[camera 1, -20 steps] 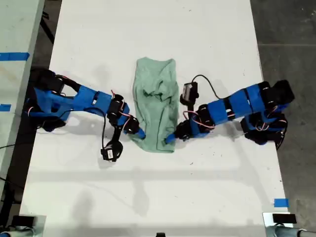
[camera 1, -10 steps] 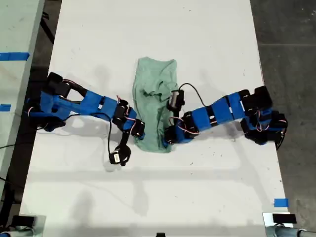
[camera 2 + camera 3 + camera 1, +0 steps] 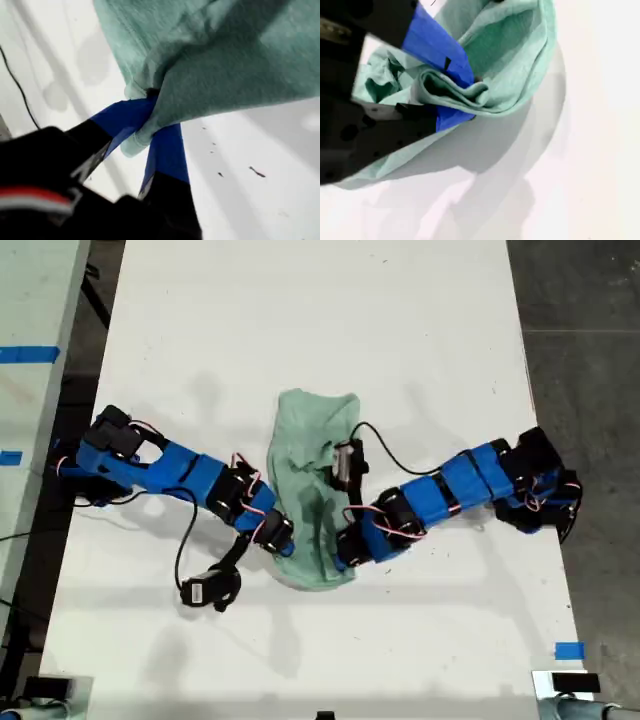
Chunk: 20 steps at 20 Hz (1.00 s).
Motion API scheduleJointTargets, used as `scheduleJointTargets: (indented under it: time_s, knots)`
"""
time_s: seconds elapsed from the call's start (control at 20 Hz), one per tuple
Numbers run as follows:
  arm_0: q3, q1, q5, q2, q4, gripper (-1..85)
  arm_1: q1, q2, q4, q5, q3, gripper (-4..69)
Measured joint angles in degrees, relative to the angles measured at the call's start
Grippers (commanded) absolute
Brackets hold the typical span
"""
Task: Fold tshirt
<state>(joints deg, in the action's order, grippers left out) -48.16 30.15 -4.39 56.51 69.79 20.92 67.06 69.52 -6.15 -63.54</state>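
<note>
The tshirt [image 3: 315, 440], pale mint green, lies bunched into a narrow strip at the centre of the white table [image 3: 300, 320] in the exterior view. Its six o'clock end is lifted into a loose pouch. My first gripper [image 3: 150, 117] is closed tight on a gathered edge of the cloth, blue-taped jaws pinching it. My second gripper [image 3: 462, 95] is likewise clamped on a thick fold of several layers. You would judge both holds are there to carry that end together. In the exterior view one arm [image 3: 190, 472] reaches in from nine o'clock and another arm [image 3: 450, 490] from three o'clock. The wrist views do not show which is which.
</note>
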Motion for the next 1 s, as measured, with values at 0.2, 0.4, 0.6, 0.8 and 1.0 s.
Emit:
scheduleJointTargets:
  time_s: [0.2, 0.4, 0.6, 0.8, 1.0]
  knots:
    - [1.49, 4.04, -0.26, 0.0, -1.23, 0.0, 3.08, -3.96, 3.16, -0.26, 9.05, -1.5]
    - [1.58, -1.85, -8.26, 4.75, 8.0, 0.0, -5.27, 1.85, 16.87, -6.33, 9.23, -1.4]
    - [1.58, -18.19, -24.52, 9.05, 14.59, 0.0, -21.27, 13.36, 23.12, -19.95, 2.64, -1.4]
    - [1.58, -33.84, -38.76, 9.58, 13.97, 0.0, -34.19, 15.38, 22.06, -34.89, -1.41, -1.4]
    - [1.58, -42.63, -45.62, -1.32, 6.77, 0.8, -40.87, 15.29, 6.77, -42.54, -17.67, -0.9]
